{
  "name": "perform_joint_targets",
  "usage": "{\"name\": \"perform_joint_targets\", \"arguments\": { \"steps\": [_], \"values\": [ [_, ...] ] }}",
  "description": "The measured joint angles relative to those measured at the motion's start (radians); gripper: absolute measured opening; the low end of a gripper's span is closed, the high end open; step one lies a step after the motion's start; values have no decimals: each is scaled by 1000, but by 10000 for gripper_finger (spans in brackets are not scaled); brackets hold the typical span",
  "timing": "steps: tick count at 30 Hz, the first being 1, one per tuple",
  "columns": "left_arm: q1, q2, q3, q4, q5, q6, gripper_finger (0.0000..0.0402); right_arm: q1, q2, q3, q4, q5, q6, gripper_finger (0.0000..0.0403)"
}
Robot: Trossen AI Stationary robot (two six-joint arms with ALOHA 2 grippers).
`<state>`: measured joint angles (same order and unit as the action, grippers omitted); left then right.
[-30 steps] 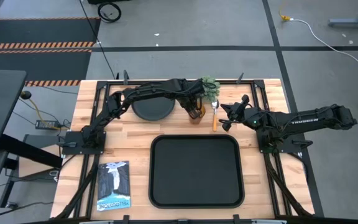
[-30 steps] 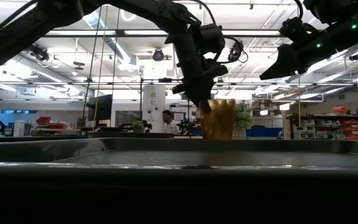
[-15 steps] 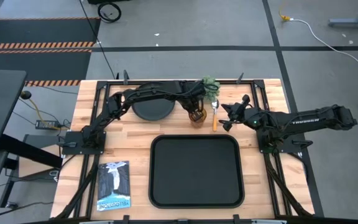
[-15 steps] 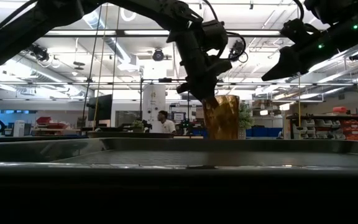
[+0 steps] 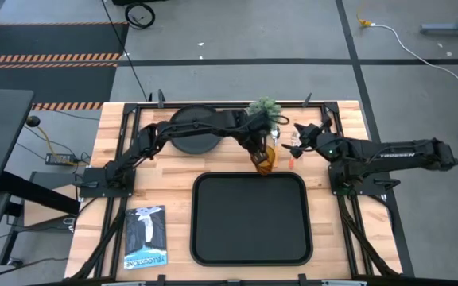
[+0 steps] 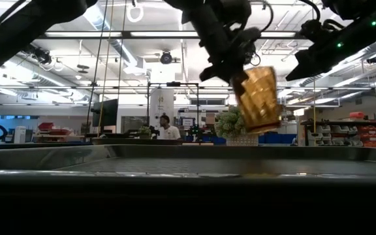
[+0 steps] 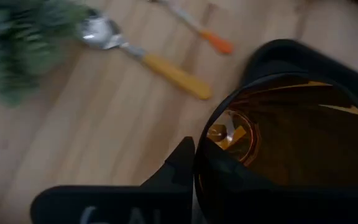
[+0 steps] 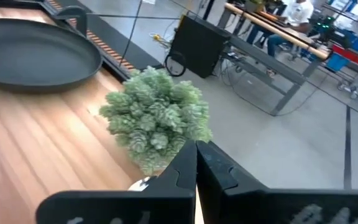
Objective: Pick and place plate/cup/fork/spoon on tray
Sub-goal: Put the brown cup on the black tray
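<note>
The cup (image 6: 258, 98) was held clear of the table, tilted, with the left gripper (image 5: 259, 151) clamped on its rim, just at the far edge of the tray (image 5: 213, 238). The tray held nothing. The plate (image 5: 191, 135) lay on the wood at the far side, beside the small plant (image 5: 265, 110); the spoon (image 7: 143, 57) and the fork (image 7: 197, 32) lay on the table near it. The right gripper (image 5: 294, 144) was pinched together on nothing, near the plant.

For a clean placing, the cup would best be levelled before being lowered, carried well inside the rim, and set toward a corner, so that room was left for the plate. Release should wait until its base rested flat.
</note>
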<state>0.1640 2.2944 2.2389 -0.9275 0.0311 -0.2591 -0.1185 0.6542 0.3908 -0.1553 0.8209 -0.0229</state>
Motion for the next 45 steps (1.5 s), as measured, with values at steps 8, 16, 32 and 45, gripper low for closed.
{"name": "perform_joint_targets", "arguments": {
  "steps": [8, 16, 32, 45],
  "values": [
    [-88, 0, 1, 109, 13, -42, 15, -46, -34, 0, -20, 0, -4, 5],
    [-130, 34, 1, 151, 33, -68, 15, -61, -35, 0, -14, -11, -7, 5],
    [-141, 82, 1, 95, -27, 18, 18, -61, -33, 1, -21, -64, 12, 5],
    [-141, 82, 1, 92, -30, 36, 32, -60, -33, 1, -19, -81, 21, 5]
  ]
}}
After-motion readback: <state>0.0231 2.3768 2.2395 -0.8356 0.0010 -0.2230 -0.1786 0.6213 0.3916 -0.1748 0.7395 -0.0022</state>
